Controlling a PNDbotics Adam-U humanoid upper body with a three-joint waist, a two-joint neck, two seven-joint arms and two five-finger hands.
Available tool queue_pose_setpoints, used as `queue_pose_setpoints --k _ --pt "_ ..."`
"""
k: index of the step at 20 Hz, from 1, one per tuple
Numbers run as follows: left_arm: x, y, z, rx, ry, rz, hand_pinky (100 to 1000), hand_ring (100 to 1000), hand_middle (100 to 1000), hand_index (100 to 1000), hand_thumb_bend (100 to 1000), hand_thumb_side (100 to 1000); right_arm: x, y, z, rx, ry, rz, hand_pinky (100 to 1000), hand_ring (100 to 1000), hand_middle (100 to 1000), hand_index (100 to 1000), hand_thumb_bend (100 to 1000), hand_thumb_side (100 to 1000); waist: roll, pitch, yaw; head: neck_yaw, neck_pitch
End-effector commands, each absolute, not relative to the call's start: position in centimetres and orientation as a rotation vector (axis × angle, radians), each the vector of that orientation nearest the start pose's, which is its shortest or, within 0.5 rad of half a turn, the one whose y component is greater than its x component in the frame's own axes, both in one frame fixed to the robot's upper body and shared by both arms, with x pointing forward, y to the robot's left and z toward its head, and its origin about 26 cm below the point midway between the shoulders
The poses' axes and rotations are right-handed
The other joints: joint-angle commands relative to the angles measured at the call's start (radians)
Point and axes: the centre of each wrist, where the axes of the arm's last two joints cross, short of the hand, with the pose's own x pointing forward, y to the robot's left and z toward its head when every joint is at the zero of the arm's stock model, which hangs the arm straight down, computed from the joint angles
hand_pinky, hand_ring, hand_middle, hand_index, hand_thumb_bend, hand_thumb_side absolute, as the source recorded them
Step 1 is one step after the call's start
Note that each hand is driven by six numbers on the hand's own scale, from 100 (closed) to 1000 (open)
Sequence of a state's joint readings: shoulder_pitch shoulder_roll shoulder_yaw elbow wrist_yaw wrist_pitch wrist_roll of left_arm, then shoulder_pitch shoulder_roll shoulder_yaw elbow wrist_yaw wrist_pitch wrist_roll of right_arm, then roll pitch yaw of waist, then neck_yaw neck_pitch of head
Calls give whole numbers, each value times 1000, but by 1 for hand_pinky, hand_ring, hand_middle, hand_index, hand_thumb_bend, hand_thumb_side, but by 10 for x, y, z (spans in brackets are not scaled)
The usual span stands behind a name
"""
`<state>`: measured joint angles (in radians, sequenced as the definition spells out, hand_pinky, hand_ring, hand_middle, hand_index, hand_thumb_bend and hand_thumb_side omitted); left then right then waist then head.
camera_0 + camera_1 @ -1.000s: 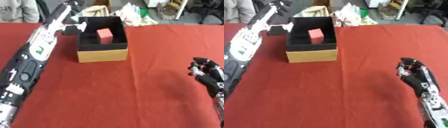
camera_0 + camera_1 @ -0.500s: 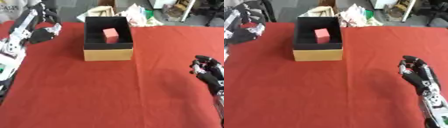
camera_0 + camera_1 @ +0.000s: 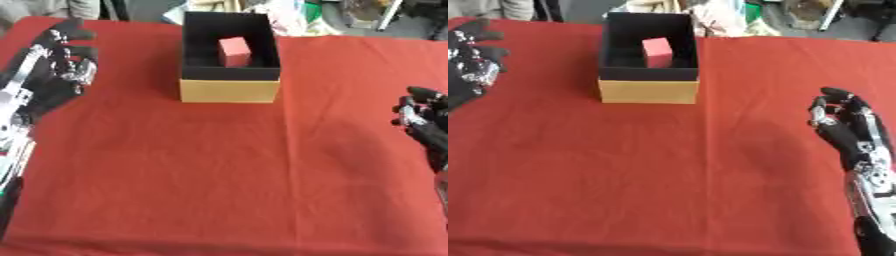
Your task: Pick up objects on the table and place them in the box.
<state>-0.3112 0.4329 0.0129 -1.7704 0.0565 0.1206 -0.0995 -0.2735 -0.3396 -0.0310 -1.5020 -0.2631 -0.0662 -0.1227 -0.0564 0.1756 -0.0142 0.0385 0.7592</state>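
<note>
1. Two hands in view, both empty, one on each side of the box (image 3: pixel 230 75).
2. Left hand (image 3: pixel 61 62): well left of the box, level with it, above the red cloth (image 3: pixel 219 165); fingers spread and only slightly bent, holding nothing, touching nothing that can be seen.
3. Right hand (image 3: pixel 846 125): well right of the box and nearer the camera than it, over the cloth; fingers up and relaxed, a little curved, gripping nothing.
4. Box: cardboard, tan outside and black inside, open at the top, standing on the far middle of the cloth.
5. Inside the box, about midway between its side walls and toward the far end: one pink block (image 3: pixel 234 50), roughly cuboid, standing on the black floor, its top face lighter than its sides.
6. Beyond the box, past the cloth's far edge: white crumpled clutter (image 3: pixel 284 17), too vague to name.
</note>
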Motion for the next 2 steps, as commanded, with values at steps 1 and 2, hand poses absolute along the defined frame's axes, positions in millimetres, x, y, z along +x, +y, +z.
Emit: queue_pose_setpoints --k 1,2 --pt "327 305 170 188 -1923 -425 692 772 793 942 100 342 346 -319 92 -116 -1891 -30 520 626 596 721 100 100 3 -14 1 -11 11" --pt "326 306 167 185 -1918 -416 692 771 792 941 100 343 345 -319 92 -115 -1891 -35 520 626 595 721 100 100 3 -14 1 -15 11"
